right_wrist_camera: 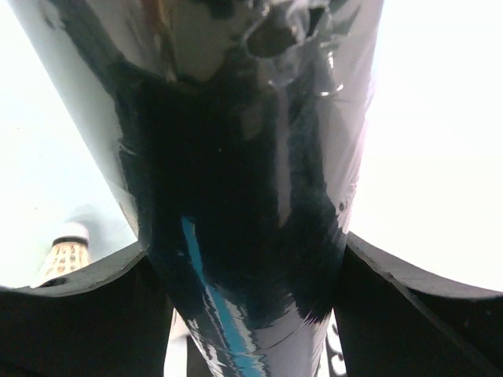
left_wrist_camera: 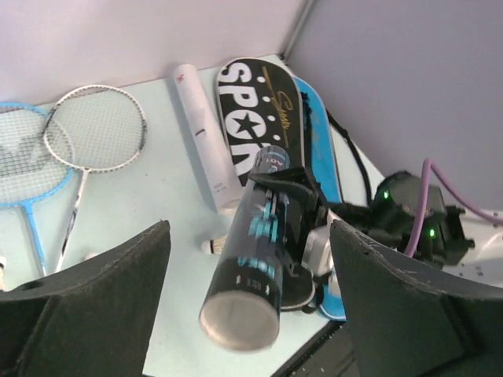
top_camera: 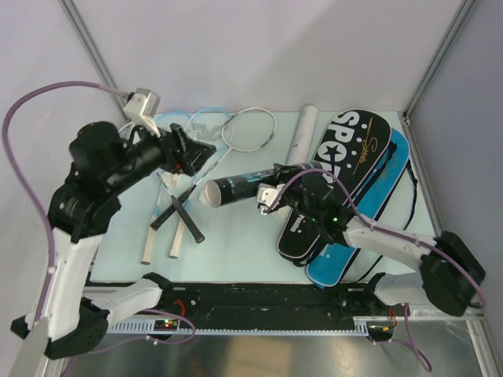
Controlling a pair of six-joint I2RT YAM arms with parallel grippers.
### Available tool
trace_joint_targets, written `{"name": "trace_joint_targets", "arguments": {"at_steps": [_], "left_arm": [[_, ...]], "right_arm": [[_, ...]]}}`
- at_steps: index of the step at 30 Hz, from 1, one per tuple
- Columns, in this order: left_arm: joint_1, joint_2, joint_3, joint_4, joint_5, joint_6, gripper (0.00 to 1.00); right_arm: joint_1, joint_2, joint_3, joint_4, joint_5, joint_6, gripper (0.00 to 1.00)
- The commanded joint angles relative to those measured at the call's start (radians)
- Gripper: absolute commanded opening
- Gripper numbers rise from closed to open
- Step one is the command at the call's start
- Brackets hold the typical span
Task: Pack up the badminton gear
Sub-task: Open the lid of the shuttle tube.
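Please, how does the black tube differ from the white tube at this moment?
The black tube is glossy black with blue print; the white tube is plain white with a small red mark. The right pincer grips the black tube; no pincer touches the white tube. The black tube appears tilted up off the table; the white tube lies flat beside the black SPORT bag. Both are long, slim cylinders.

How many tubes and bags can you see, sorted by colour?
black tube: 1
white tube: 1
black SPORT bag: 1
blue bag: 1
Total: 4
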Motion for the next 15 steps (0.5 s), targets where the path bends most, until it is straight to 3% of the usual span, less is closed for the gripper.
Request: {"name": "trace_joint_targets", "arguments": {"at_steps": [1,5,15], "left_arm": [[0.006,-0.045,-0.055,-0.003,0.112,0.038,0.84],[0.004,-0.059,-0.132,-0.002,0.239,0.004,0.76],[-0.034,-0.049,-0.256,0.009,0.371,-0.001,0.65]], "right_arm": [[-0.008,-0.170,0.049,-0.263,0.067,0.140,0.40],[-0.004,-0.248,0.046,-0.393,0.101,0.202,0.39],[0.022,-0.295,0.041,-0.426,0.176,0.257,0.38]]}}
